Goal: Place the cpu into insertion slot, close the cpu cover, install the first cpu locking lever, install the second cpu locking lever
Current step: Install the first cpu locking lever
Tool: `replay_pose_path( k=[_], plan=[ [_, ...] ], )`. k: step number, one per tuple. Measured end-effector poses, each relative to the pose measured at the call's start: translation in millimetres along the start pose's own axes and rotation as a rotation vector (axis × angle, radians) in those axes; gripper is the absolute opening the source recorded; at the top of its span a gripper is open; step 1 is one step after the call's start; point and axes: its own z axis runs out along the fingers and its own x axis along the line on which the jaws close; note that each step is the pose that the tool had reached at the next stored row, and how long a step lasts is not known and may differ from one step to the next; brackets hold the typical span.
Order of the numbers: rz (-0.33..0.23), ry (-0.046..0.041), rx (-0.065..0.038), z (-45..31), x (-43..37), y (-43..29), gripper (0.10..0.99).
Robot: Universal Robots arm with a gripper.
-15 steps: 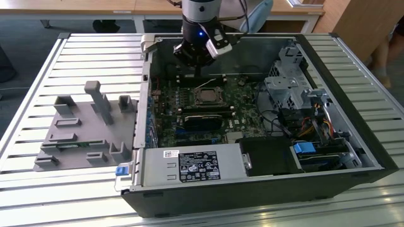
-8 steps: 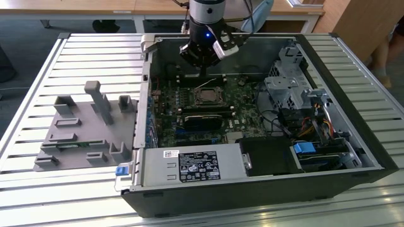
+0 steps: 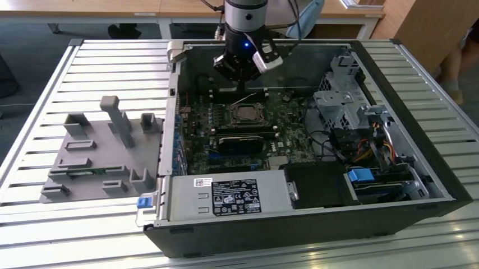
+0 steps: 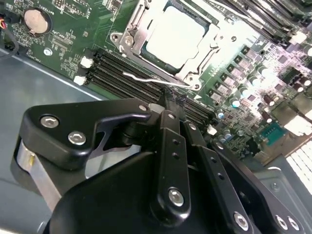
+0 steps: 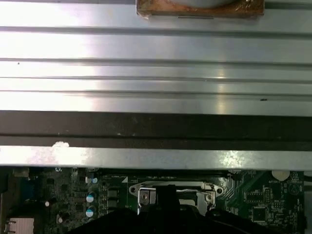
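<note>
The cpu [image 4: 175, 35] sits in the insertion slot [image 3: 245, 115], cpu cover [image 4: 141, 24] shut over it; the gripper [image 4: 171, 100] hovers at its 12 o'clock, fingers clenched near a lever [image 4: 156, 80]

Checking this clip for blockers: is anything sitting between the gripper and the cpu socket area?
Nothing visible does. In the second wrist view the gripper sits just short of a thin wire locking lever at the edge of the insertion slot. The cpu already lies in it with the cpu cover down around it.
</note>
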Motion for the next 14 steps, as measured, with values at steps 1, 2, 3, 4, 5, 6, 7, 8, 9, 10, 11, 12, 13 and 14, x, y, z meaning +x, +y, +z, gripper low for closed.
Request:
replay_pose_path(
  k=[1,2,3,4,5,6,7,8,9,10,11,12,13,14],
  plan=[
    [0.000,0.0000,0.000,1.1,-1.0,0.2,0.106],
    [0.000,0.0001,0.000,2.2,-1.9,0.6,0.106],
    [0.000,0.0000,0.000,3.3,-3.0,1.0,0.106],
    [0.000,0.0000,0.000,4.3,-4.4,1.5,0.106],
    [-0.001,0.0000,0.000,5.3,-5.7,2.1,0.106],
    [-0.001,0.0000,0.000,6.3,-6.9,2.7,0.106],
    [-0.001,-0.0001,0.000,7.5,-7.9,3.4,0.106],
    [-0.001,-0.0001,0.000,9.0,-8.8,3.9,0.106],
    [-0.001,0.0000,0.000,10.3,-9.2,4.0,0.106],
    [-0.001,0.0000,0.000,11.6,-9.5,4.0,0.106],
    [-0.001,0.0000,0.000,12.8,-9.8,3.9,0.106],
    [-0.001,0.0000,0.000,13.9,-10.1,3.9,0.106],
    [-0.001,0.0000,0.000,14.8,-10.3,4.0,0.106],
    [-0.001,0.0000,0.000,15.8,-10.7,4.1,0.106]
  ],
)
